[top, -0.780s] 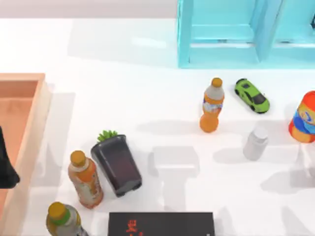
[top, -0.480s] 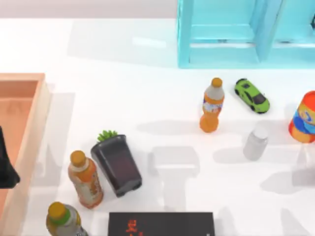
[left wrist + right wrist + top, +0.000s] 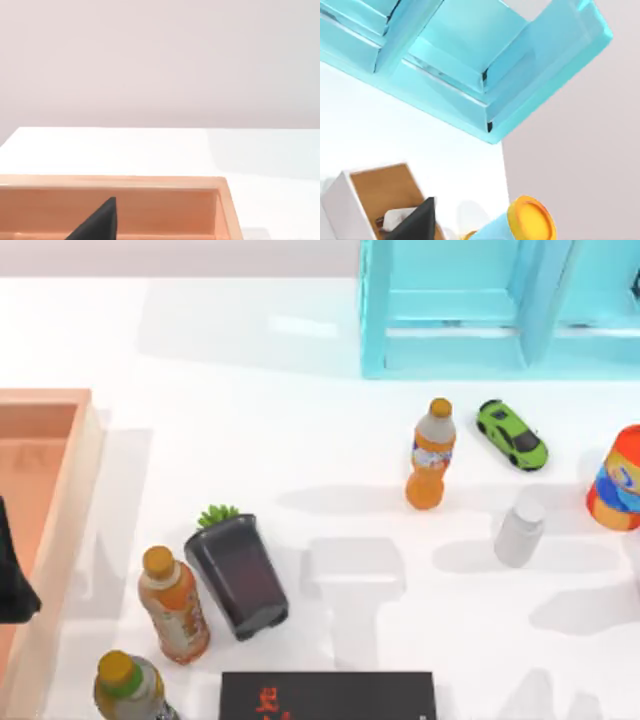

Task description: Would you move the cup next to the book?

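Standing upright on the table's right side, the cup [image 3: 520, 531] lies near the orange bottle [image 3: 431, 454] and well apart from the book [image 3: 328, 696] at the near edge, while neither gripper's finger state can be told.

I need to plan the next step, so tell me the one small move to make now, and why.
Probably bring the right arm in over the cup and lower toward it. The cup stands upright and untouched on the table's right side, between the orange bottle and the red-orange-blue can, far from the book at the near edge. The left arm sits parked over the wooden tray.
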